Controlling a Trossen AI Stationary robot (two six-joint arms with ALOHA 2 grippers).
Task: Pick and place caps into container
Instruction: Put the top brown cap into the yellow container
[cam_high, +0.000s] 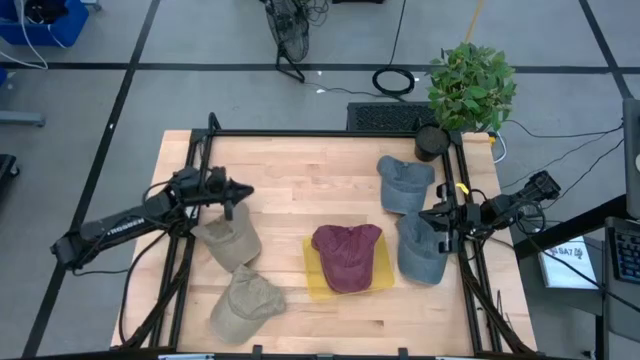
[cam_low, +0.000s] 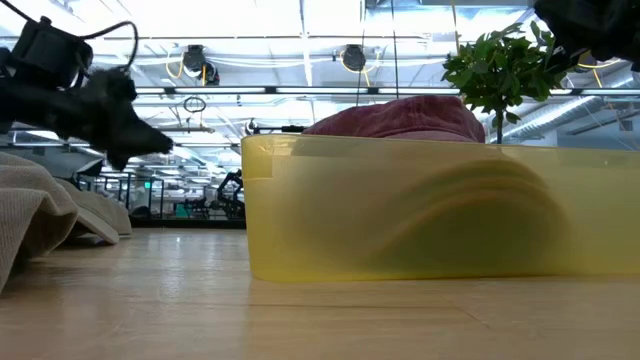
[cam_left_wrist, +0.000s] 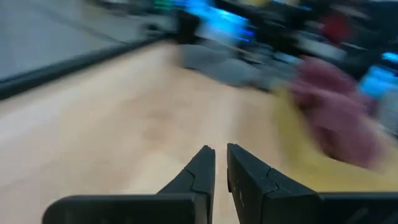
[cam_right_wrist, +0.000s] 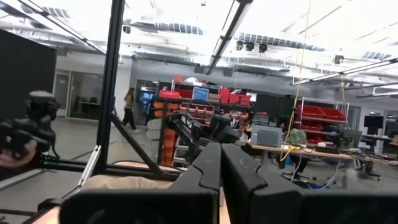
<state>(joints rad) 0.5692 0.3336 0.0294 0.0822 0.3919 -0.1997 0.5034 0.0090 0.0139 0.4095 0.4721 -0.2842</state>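
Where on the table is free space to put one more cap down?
Bare wood lies behind the yellow tray, between the left pincer and the upper grey-blue cap. Crowded: two grey-blue caps by the right pincer, two khaki caps front left.

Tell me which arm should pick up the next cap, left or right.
Probably the left. Its gripper, fingers slightly open and empty, hovers right beside a tan cap. The right gripper is equally near two grey-blue caps, so either could serve. The yellow tray already holds a maroon cap.
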